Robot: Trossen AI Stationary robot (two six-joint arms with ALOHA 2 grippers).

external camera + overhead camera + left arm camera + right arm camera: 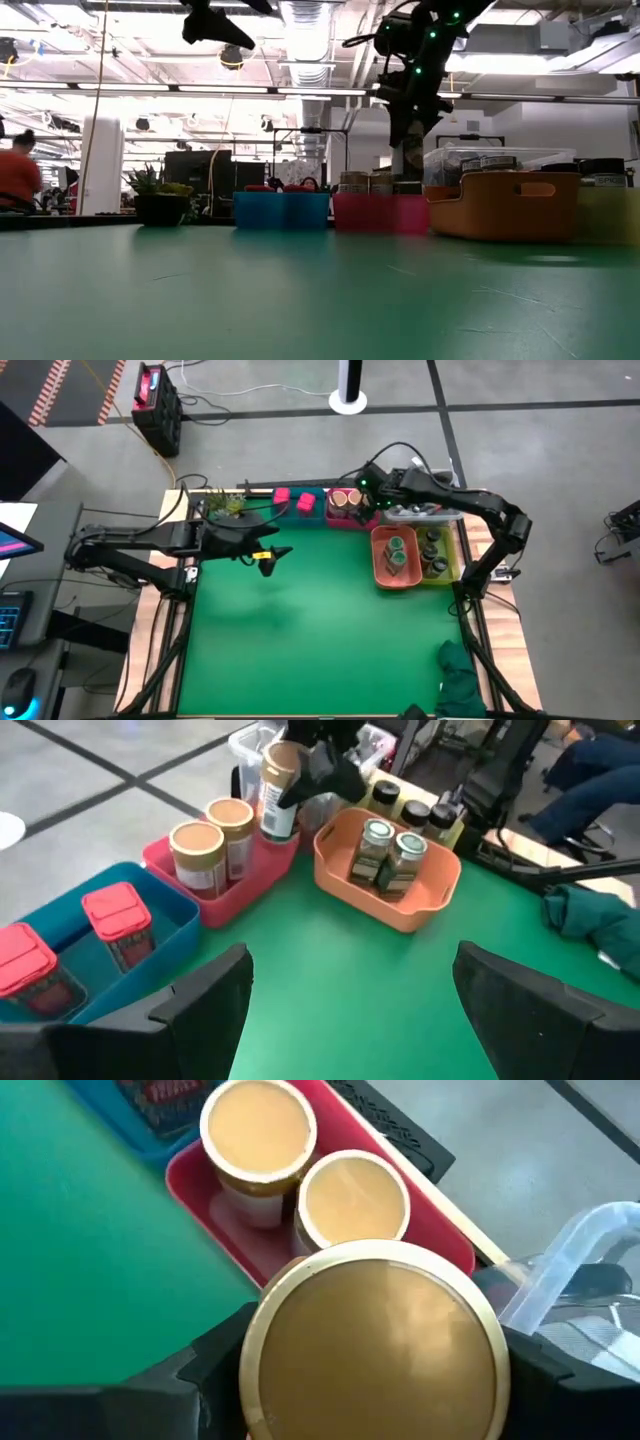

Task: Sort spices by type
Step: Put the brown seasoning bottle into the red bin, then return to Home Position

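In the left wrist view a blue bin (160, 895) holds two pink-red tins (118, 915), a red bin (255, 880) holds two tan-topped jars (198, 850), and an orange bin (400, 910) holds two green-topped jars (390, 855). More dark-topped jars (412, 815) stand in the yellow bin behind. My right gripper (362, 493) is over the red bin's right end, shut on a third tan-topped jar (370, 1345). My left gripper (272, 557) hangs open, high above the green mat, left of the bins. My right gripper pinches the tan-topped jar between its two fingers (210, 1365), just under the gold lid (282, 765), coming from above and pointing down. The jar stays upright with its lower end (280, 828) at the red bin's rim. It is lifted clear of the bin floor.
A clear tub (430, 512) sits behind the orange and yellow bins. A potted plant (228, 507) stands at the far left corner, and a green cloth (460, 680) lies at the near right corner. The green mat (320, 640) stretches in front of the bins.
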